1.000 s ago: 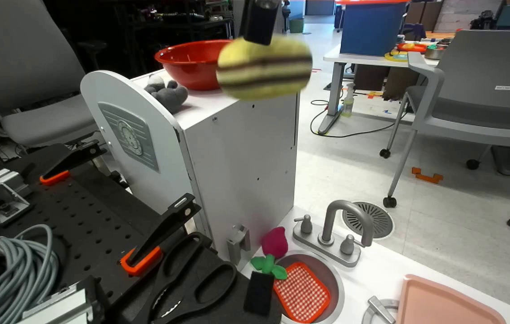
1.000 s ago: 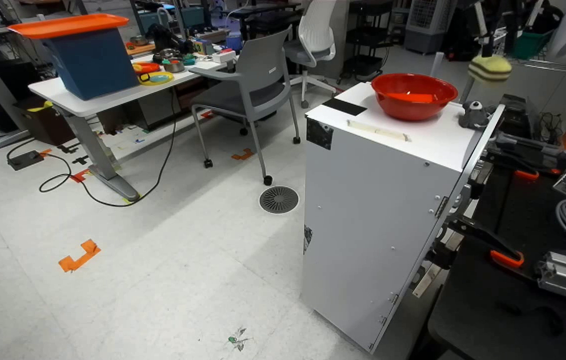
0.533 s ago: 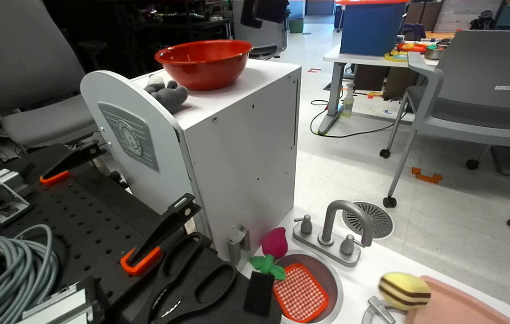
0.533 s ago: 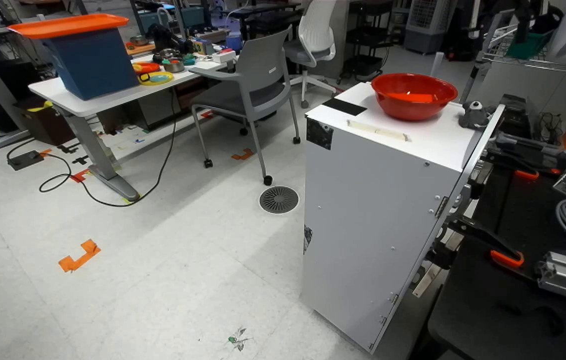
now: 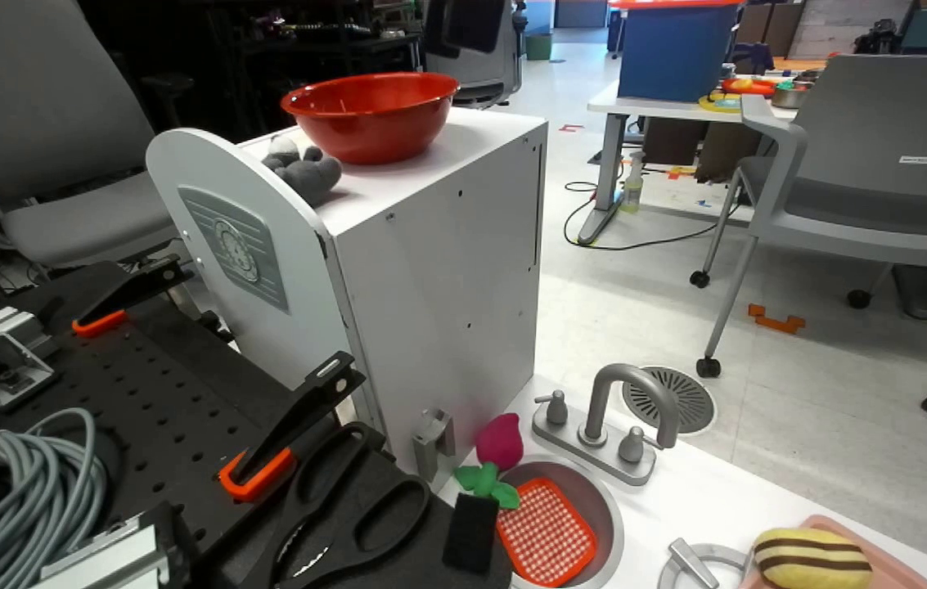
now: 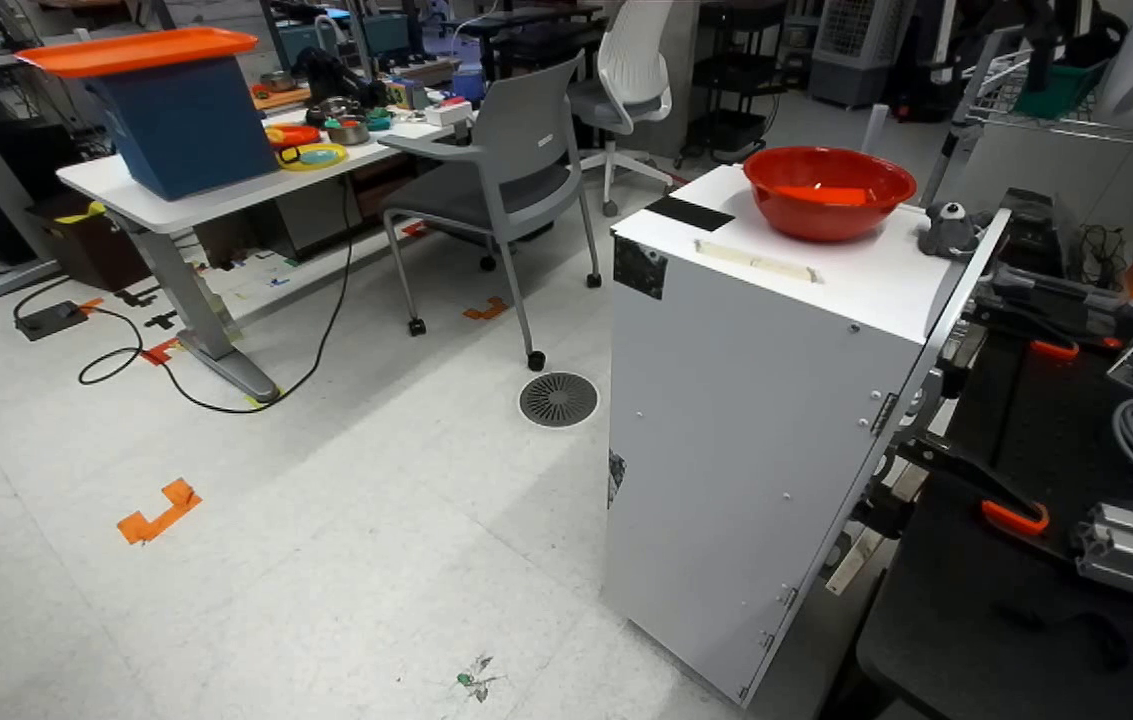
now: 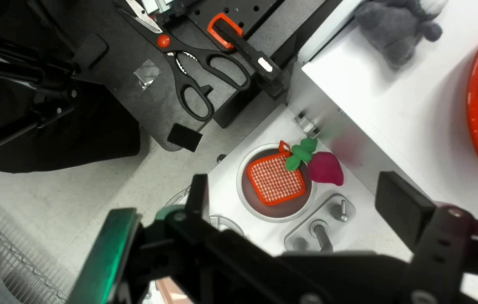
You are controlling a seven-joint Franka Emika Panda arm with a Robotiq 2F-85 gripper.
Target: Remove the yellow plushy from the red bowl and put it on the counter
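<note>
Near the long edge of the low white surface (image 5: 663, 501), on the same side as the silver faucet (image 5: 596, 409), the yellow plushy (image 5: 812, 559) with its brown stripes lay over one end of the salmon-pink tray (image 5: 890, 575), just beside a grey ring (image 5: 715, 550). I could see the tool (image 7: 302, 202) hanging high, well apart from the plushy, its two fingers (image 7: 402, 207) spread wide, the round basin (image 7: 279, 212) showing through the gap between them. On top of the white cabinet (image 5: 447, 270) stood the red bowl (image 5: 381, 123), upright; an orange-red object (image 6: 821, 195) showed inside it, though I could not make out what it was. A grey soft toy (image 5: 312, 173) lay close by, between the bowl and the edge with the rounded panel (image 5: 303, 245). Down at the cabinet end of the white surface, the basin held a red-and-white checked pad (image 7: 276, 181). A magenta plush (image 7: 325, 168) lay at the basin's rim, its green leaves reaching over the inside, its rounded body beside the cabinet wall. Over on the black surface (image 7: 158, 105), black-handled scissors (image 7: 177, 45) lay with the handles toward the edge nearest the white surface.
</note>
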